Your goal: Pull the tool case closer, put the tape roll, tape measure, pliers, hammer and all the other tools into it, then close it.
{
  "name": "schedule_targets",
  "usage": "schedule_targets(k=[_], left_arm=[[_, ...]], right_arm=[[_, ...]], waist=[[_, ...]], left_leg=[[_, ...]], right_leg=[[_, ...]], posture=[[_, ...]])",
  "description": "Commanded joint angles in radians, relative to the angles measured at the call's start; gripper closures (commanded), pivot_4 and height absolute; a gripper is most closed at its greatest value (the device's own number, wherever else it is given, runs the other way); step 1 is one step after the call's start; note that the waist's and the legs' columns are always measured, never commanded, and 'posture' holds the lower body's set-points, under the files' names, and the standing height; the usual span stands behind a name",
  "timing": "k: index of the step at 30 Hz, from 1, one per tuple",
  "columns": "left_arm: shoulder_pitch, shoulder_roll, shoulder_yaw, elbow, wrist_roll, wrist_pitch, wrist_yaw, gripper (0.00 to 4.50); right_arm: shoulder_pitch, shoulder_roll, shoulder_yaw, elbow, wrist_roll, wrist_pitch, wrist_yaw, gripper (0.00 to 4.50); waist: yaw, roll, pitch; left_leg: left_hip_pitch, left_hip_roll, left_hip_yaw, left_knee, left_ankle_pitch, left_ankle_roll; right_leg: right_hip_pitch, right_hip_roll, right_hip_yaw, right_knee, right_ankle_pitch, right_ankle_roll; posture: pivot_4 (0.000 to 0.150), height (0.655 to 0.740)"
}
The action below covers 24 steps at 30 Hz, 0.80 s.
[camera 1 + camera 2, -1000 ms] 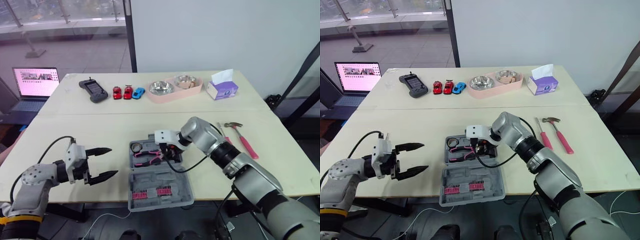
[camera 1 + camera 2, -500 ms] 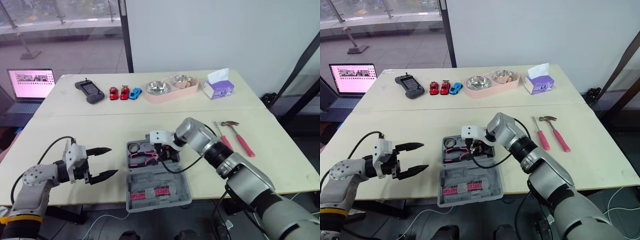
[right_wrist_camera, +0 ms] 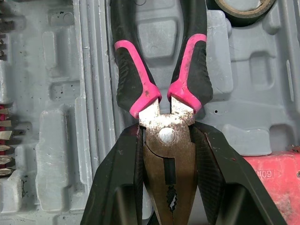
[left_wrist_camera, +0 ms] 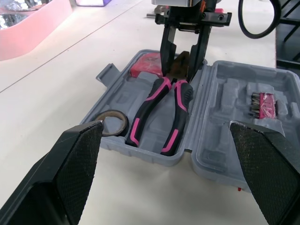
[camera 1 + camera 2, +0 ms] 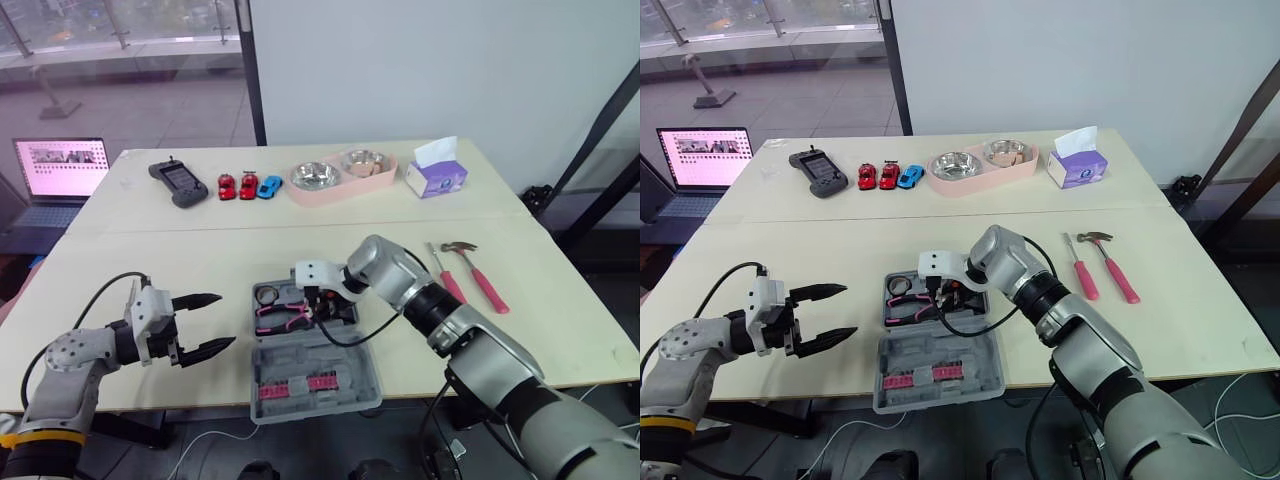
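Right pincer [image 3: 167,132], gripping the pliers [image 4: 180,101] by the head, should seat them flat in the tool case [image 4: 220,136]; left pincer [image 5: 226,320] hangs wide.

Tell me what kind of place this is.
Probably an indoor lab or office test area: pale tables pushed together, a lit laptop off to one side, tall windows behind, and unrelated props lined up: toy cars, a pink double bowl, a tissue box.
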Motion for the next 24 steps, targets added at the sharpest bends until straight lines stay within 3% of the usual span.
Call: schedule_targets(k=[1, 4, 5, 9, 14, 17, 21, 24], left_arm=[[0.004, 0.0, 0.001, -0.011, 0.002, -0.015, 0.005, 0.0], [0.003, -0.001, 0.0, -0.008, 0.003, -0.015, 0.007, 0.0], [0.003, -0.002, 0.0, -0.007, 0.003, -0.015, 0.007, 0.0], [0.002, -0.003, -0.001, -0.004, 0.004, -0.016, 0.009, 0.0], [-0.004, -0.006, -0.001, 0.003, 0.008, -0.015, 0.009, 0.0], [-0.001, -0.006, 0.003, 0.0, 0.009, -0.014, 0.012, 0.0], [0.01, -0.003, 0.009, -0.01, 0.006, -0.009, 0.021, 0.0], [0.02, 0.0, 0.016, -0.016, 0.0, -0.006, 0.028, 0.0]], right_arm=[[-0.019, 0.005, -0.027, -0.02, -0.004, -0.004, -0.005, 3.51], [-0.017, 0.005, -0.03, -0.02, -0.003, -0.005, -0.01, 3.51], [-0.016, 0.005, -0.031, -0.021, -0.003, -0.007, -0.013, 2.5], [-0.012, 0.013, -0.055, -0.031, 0.013, 0.005, -0.03, 0.85], [-0.02, 0.018, -0.112, -0.057, 0.043, 0.019, -0.057, 0.85], [0.023, -0.006, -0.156, -0.182, 0.076, 0.069, -0.059, 0.85], [0.118, -0.024, -0.197, -0.36, 0.093, 0.149, -0.114, 2.12], [0.261, -0.02, -0.214, -0.548, 0.092, 0.23, -0.204, 3.63]], waist=[[0.0, 0.0, 0.0], [0.0, 0.0, 0.0], [0.0, 0.0, 0.0], [0.001, 0.0, 0.0], [0.001, 0.0, 0.0], [0.002, 0.0, 0.0], [0.003, 0.0, 0.0], [0.005, 0.0, 0.0]], left_leg=[[0.0, 0.0, 0.0, 0.0, 0.0, 0.0], [0.0, 0.0, 0.0, 0.0, 0.0, 0.0], [0.0, 0.0, 0.0, 0.0, 0.0, 0.0], [0.0, 0.0, 0.0, 0.0, 0.0, 0.0], [0.0, 0.0, 0.0, 0.0, 0.0, 0.0], [0.0, 0.0, 0.0, 0.0, 0.0, 0.0], [0.0, 0.0, 0.0, 0.0, 0.0, 0.0], [0.0, 0.0, 0.0, 0.0, 0.0, 0.0]], right_leg=[[0.0, 0.0, 0.0, 0.0, 0.0, 0.0], [0.0, 0.0, 0.0, 0.0, 0.0, 0.0], [0.0, 0.0, 0.0, 0.0, 0.0, 0.0], [0.0, 0.0, 0.0, 0.0, 0.0, 0.0], [0.0, 0.0, 0.0, 0.0, 0.0, 0.0], [0.0, 0.0, 0.0, 0.0, 0.0, 0.0], [0.0, 0.0, 0.0, 0.0, 0.0, 0.0], [0.001, 0.0, 0.0, 0.0, 0.0, 0.0]], posture=[[0.15, 0.74], [0.15, 0.74], [0.15, 0.74], [0.15, 0.74], [0.15, 0.74], [0.15, 0.74], [0.15, 0.74], [0.15, 0.74]])
